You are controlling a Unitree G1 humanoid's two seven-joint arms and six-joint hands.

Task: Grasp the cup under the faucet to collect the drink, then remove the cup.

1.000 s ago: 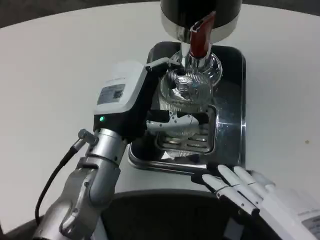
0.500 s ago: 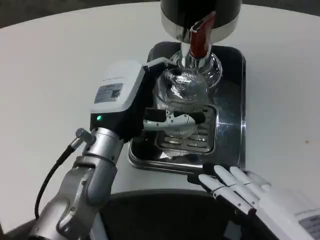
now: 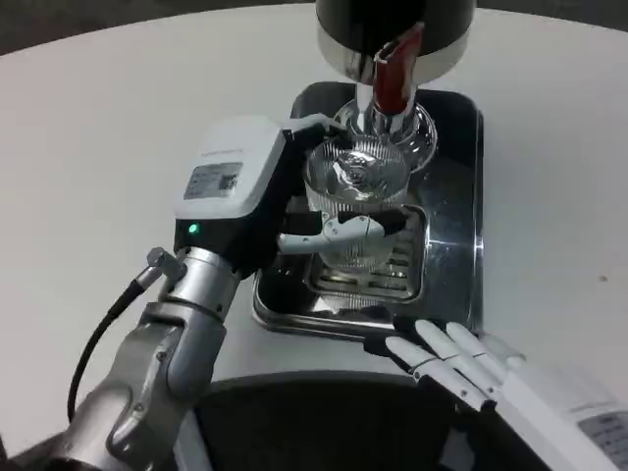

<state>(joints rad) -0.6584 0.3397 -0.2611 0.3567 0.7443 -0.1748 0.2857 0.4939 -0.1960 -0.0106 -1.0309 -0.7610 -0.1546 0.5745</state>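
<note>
Clear cup [image 3: 355,191] is gripped by left robot hand [image 3: 285,211] beneath faucet [image 3: 392,83]; right robot hand [image 3: 456,363] is rested open-fingered nearby.

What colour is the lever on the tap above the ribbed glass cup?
Red. The tap's lever shows best in the head view, directly above the clear ribbed cup.

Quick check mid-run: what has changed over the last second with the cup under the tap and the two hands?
The left hand, holding the clear ribbed plastic cup, has opened its fingers a little, with the cup still under the chrome faucet with the red lever. The right hand has slid slightly left at the near edge of the shiny metal drip tray, fingers spread and empty. Faucet and tray have not moved.
</note>
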